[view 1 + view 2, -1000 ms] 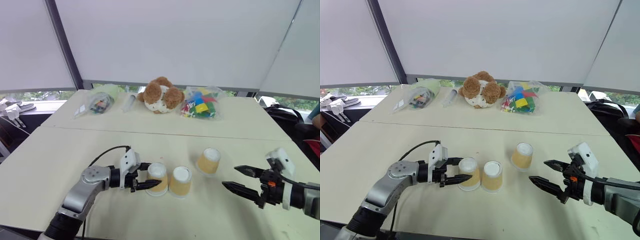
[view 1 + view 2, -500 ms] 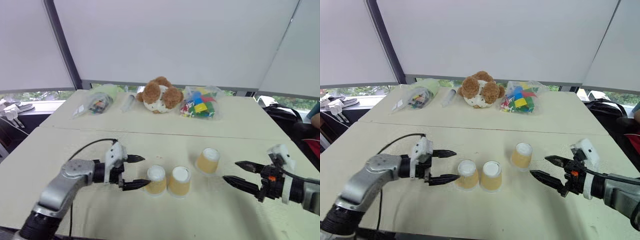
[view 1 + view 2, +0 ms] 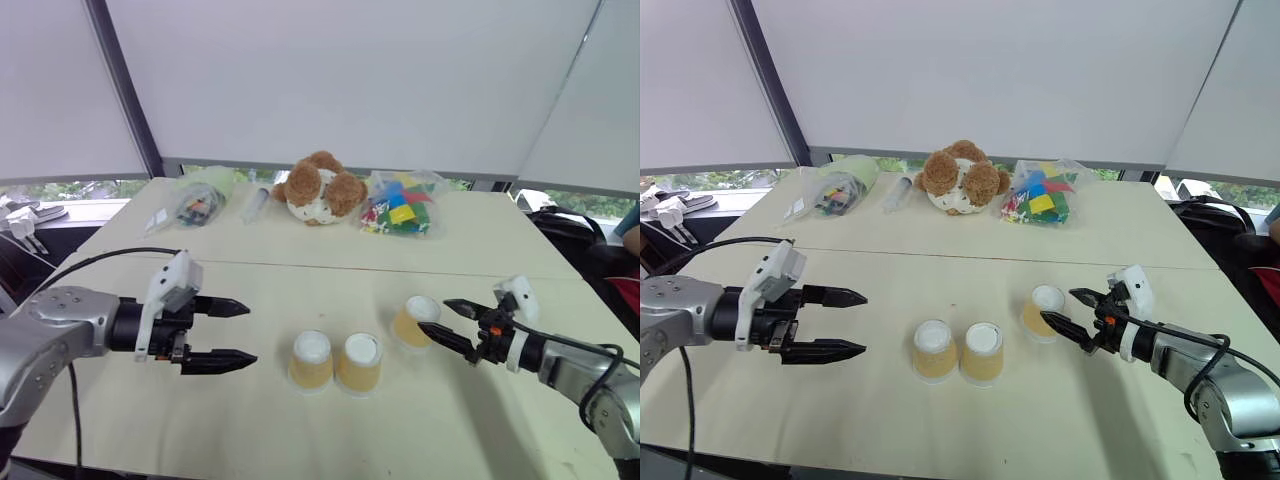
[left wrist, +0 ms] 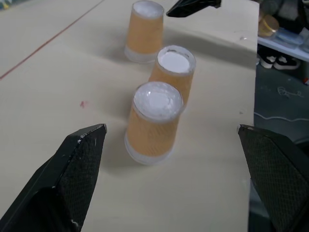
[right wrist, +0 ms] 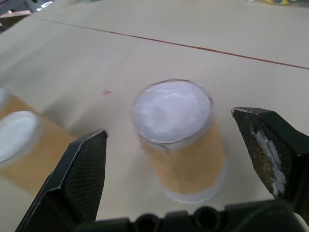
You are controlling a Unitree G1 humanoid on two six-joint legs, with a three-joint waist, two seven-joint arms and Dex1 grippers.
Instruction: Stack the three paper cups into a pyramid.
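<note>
Three paper cups stand upside down on the cream table (image 3: 120,250), tan sides with white bases up. Two stand side by side, the left cup (image 3: 311,360) and the middle cup (image 3: 360,363). The third cup (image 3: 413,322) stands apart, further back and to the right. My left gripper (image 3: 250,332) hangs open well to the left of the pair, raised off the table and pointing at them, holding nothing. My right gripper (image 3: 433,316) is open, its tips at the third cup's right side. In the right wrist view that cup (image 5: 178,140) sits just ahead between the two fingers.
Along the far side of the table lie a brown teddy bear (image 3: 320,188), a clear bag of coloured blocks (image 3: 402,212), another bag (image 3: 195,205) and a small tube (image 3: 257,203). A seam (image 3: 300,268) crosses the table behind the cups.
My left gripper let go of the left cup, opened wider and drew back to the left and upward. My right gripper advanced, still open, up to the third cup.
</note>
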